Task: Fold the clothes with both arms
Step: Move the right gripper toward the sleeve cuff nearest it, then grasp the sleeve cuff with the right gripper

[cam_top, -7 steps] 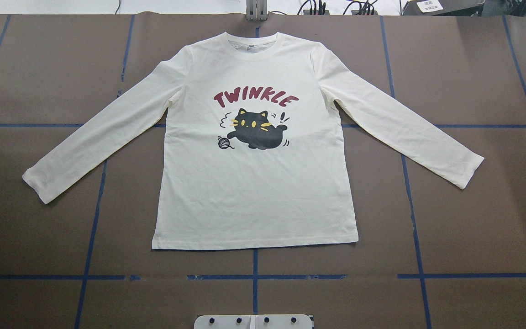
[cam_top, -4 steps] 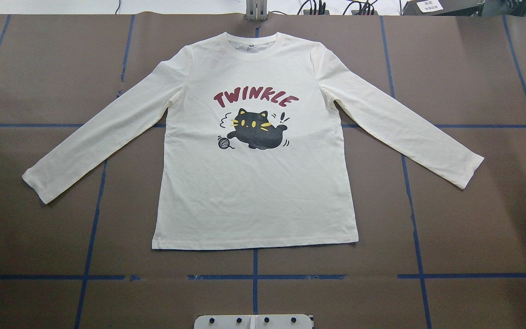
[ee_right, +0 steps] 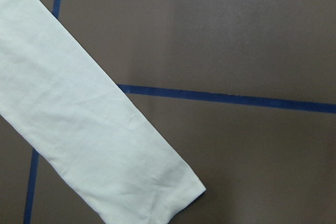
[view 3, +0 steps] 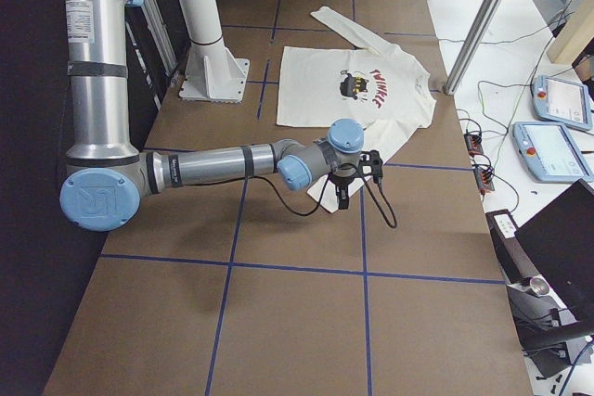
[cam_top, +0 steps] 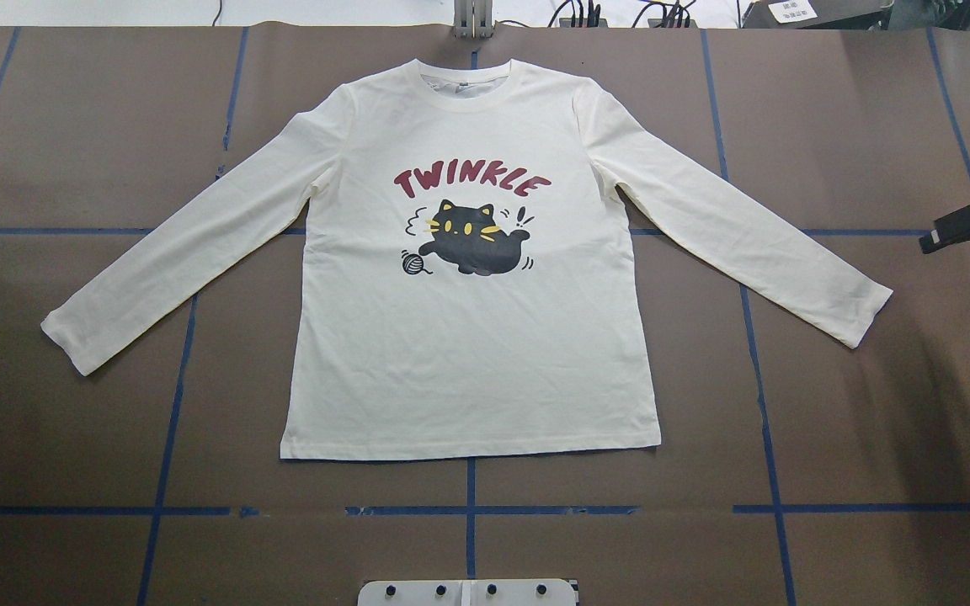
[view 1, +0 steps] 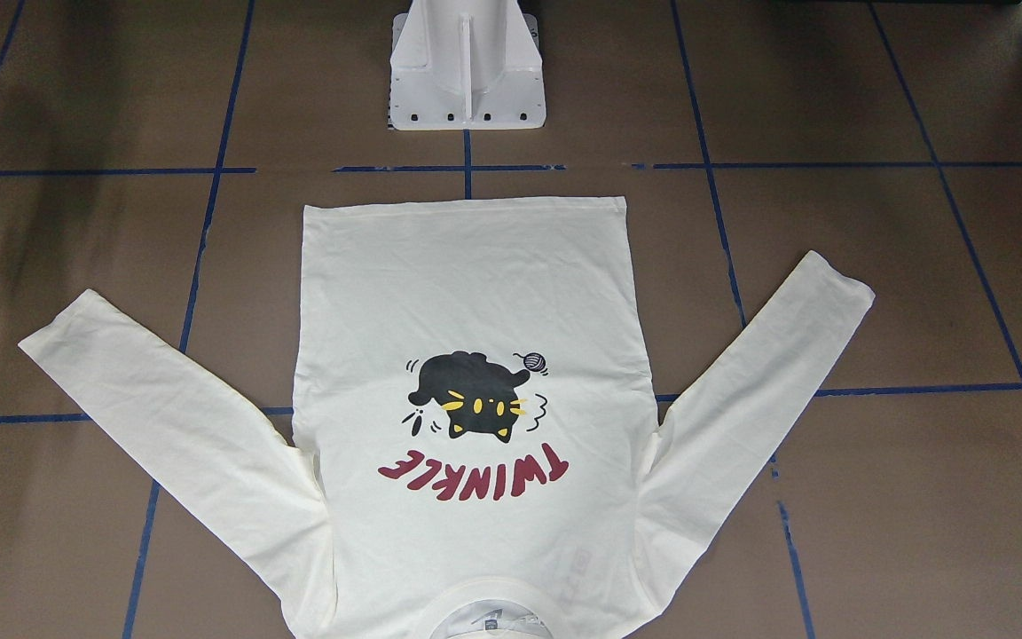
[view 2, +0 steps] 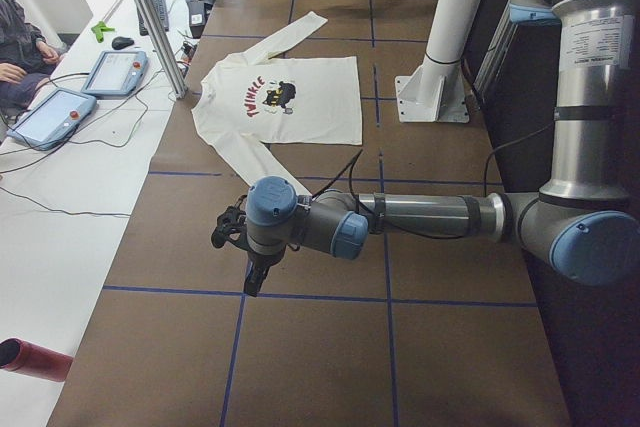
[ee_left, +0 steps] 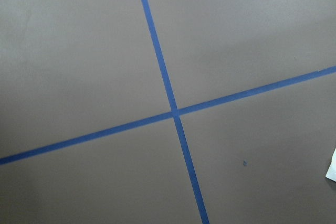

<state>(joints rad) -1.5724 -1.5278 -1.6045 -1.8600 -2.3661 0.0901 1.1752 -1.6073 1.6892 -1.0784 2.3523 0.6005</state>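
The cream shirt [cam_top: 468, 353] lies flat in the middle of the brown table [cam_top: 72, 421], print side up. Its collar is away from the robot and both sleeves are spread out slantwise. Near the cuff [ee_right: 168, 187] on the robot's right hangs the right gripper [cam_top: 948, 233], pointing down, with the right arm [view 3: 213, 166] stretched out level over the table. The left arm [view 2: 430, 215] reaches out the same way, its left gripper [view 2: 252, 282] also pointing down near the other cuff. For both grippers I cannot tell if the fingers are apart or together.

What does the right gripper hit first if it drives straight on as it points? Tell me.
Probably the bare brown table, near a blue tape line, just beside the sleeve cuff. The right gripper points down, and its wrist view centres there. Depth is unclear.
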